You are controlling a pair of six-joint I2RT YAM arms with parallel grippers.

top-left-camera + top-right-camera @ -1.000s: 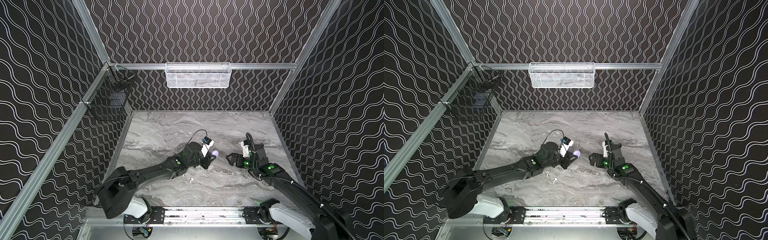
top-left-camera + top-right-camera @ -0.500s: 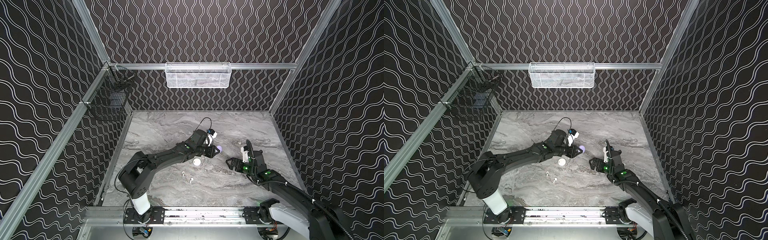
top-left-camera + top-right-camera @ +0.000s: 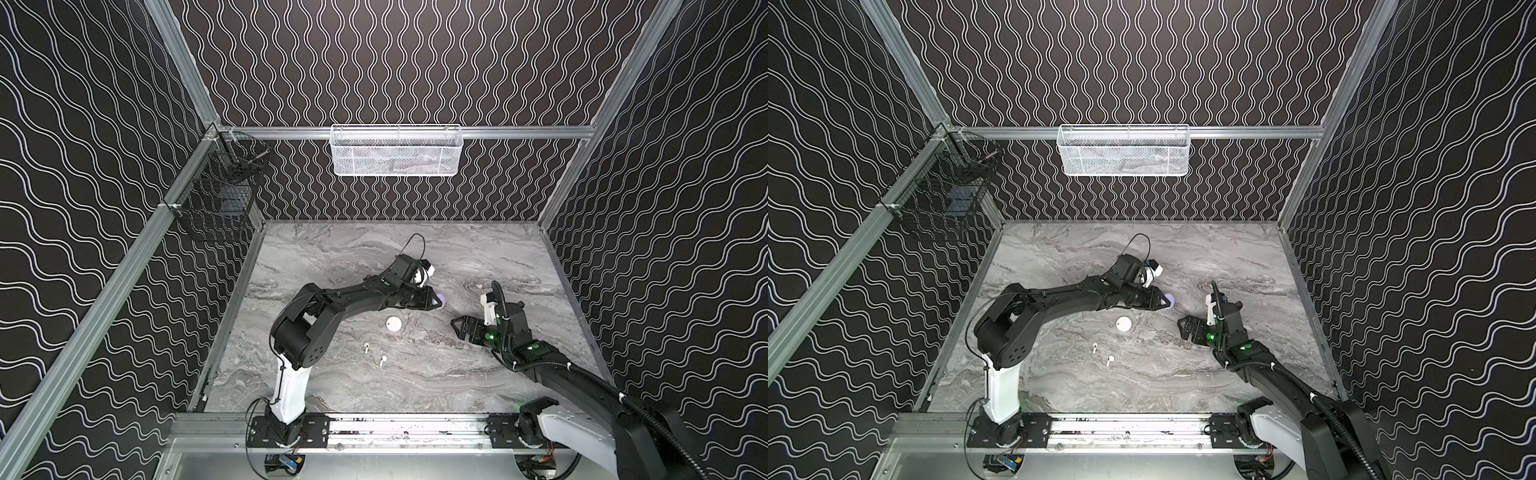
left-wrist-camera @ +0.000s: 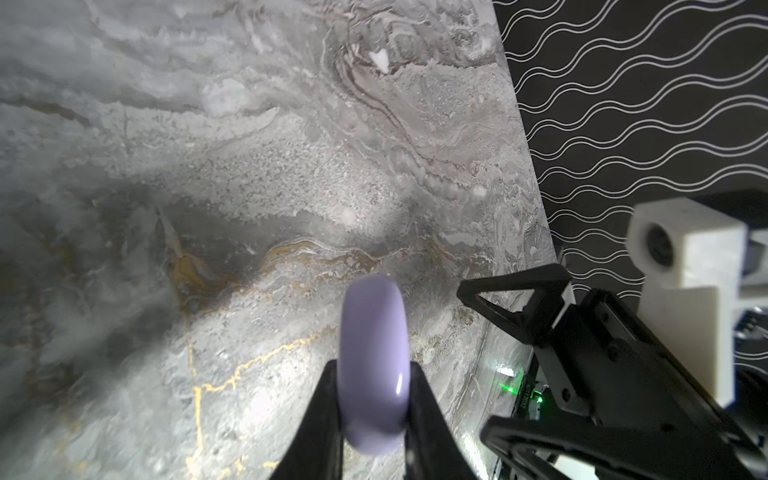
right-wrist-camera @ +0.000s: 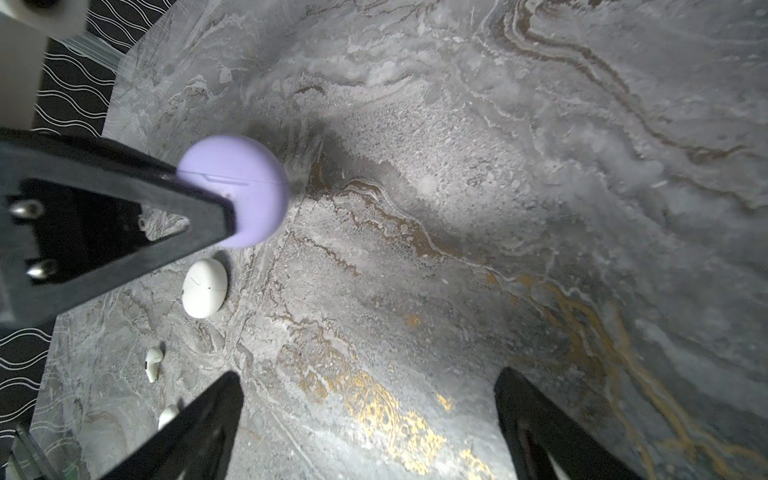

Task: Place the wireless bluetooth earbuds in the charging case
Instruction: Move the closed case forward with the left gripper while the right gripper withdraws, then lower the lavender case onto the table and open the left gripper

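A robot-lab test cell is indicated: aluminium-profile frame (image 3: 120, 286) lined with black wavy-patterned panels (image 3: 395, 62), marble-print tabletop (image 3: 332, 257) enclosed, two robot arms (image 3: 353, 297) (image 3: 582, 382) mounted on a base rail (image 3: 399, 428), white mesh basket (image 3: 395, 153) hung from the crossbar (image 3: 519, 132).

- I can read no words, numbers or brand names on anything here.
- Tiny print (image 4: 526, 400) beside a green light (image 4: 508, 388) is too blurry for me.

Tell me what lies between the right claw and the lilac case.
Nothing: only bare table separates the open right claw from the lilac case, gripped by the left claw. The top left external view shows it plainly.
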